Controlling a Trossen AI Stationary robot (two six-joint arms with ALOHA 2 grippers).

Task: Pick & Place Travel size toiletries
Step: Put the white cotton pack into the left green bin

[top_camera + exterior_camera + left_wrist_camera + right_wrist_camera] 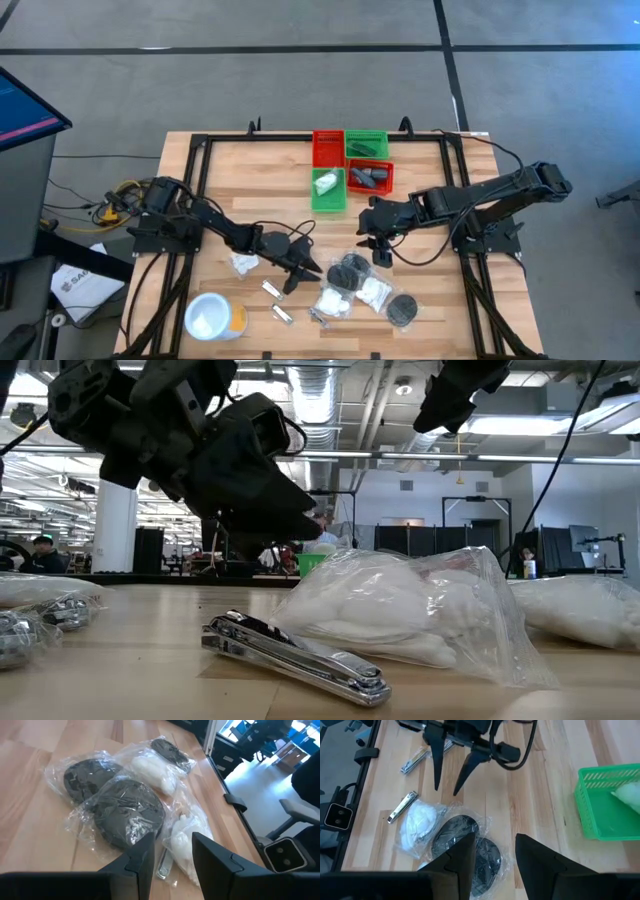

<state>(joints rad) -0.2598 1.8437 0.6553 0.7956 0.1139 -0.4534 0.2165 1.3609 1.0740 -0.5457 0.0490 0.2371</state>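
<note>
The left tool (pixel 303 272) is seen low over the wooden table (pixel 250 190), its two fingers (pixel 436 765) standing apart with nothing between them, pointed toward a cluster of toiletries. The right tool (pixel 381 248) is held above the same cluster from the other side, its fingers (pixel 462 862) likewise apart and empty. In the cluster, two black round discs in clear wrap (pixel 350 270) are found lying together, overlapping, with a white plastic-wrapped packet (pixel 374 291) just beside them and a third wrapped disc (pixel 403 308) near the table's front edge. Another white packet (pixel 332 302) lies at the cluster's left side, touched by a silver nail clipper (pixel 402 806). A further white packet (pixel 243 263) is seen beside the left arm, and two more thin silver pieces (pixel 277 301) lie apart from the cluster, toward a white round tub (pixel 212 316). Behind, red and green bins (pixel 350 165) are set together; a white packet (pixel 325 183) rests in the near green bin, and dark grey items (pixel 368 178) lie in the adjoining red one.
</note>
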